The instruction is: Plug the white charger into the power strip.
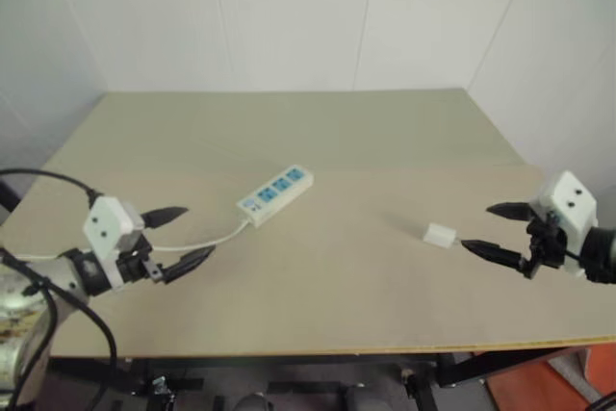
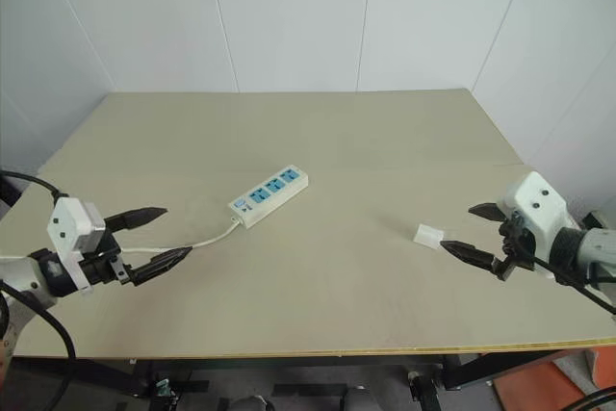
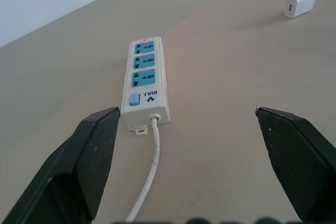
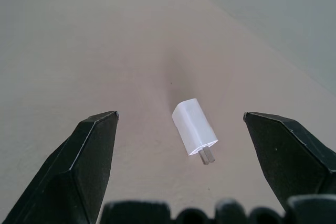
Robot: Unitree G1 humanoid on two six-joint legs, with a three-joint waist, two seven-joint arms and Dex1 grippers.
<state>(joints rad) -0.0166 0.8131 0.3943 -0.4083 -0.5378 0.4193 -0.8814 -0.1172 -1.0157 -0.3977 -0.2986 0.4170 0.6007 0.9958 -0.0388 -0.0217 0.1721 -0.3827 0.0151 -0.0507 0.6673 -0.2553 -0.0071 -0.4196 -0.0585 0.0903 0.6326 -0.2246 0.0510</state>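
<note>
1. The left gripper [image 1: 181, 236] hangs over the table's [image 1: 318, 141] left front corner, its two black fingers [image 3: 86, 156] spread wide with nothing between them, aimed across the table toward the power strip.

2. A white cord [image 1: 207, 241] runs along the tabletop from between the left fingers to the near end of the strip.

3. The power strip [image 1: 276, 194] lies flat a little left of the table's middle, set at an angle, so its far end points toward the back right corner. Its three blue socket faces [image 3: 143, 61] point upward and all are unoccupied.

4. A small blue switch [image 3: 133, 98] sits on the strip's end panel, next to dark printed lettering that seems to read "BULL", beside where the cord enters.

5. The white charger [image 1: 440, 234] lies on its side on the tabletop near the right edge, well apart from the power strip. In the right wrist view its two metal prongs [image 4: 207, 156] stick out level with the tabletop, toward the gripper.

6. The right gripper [image 1: 493, 230] is at the table's right edge, its fingers [image 4: 86, 166] wide apart and holding nothing. One fingertip looks just beside the charger in the head views, but it is well above the table and does not touch it. In the wrist view the charger sits between the two fingers with open space on each side.
</note>
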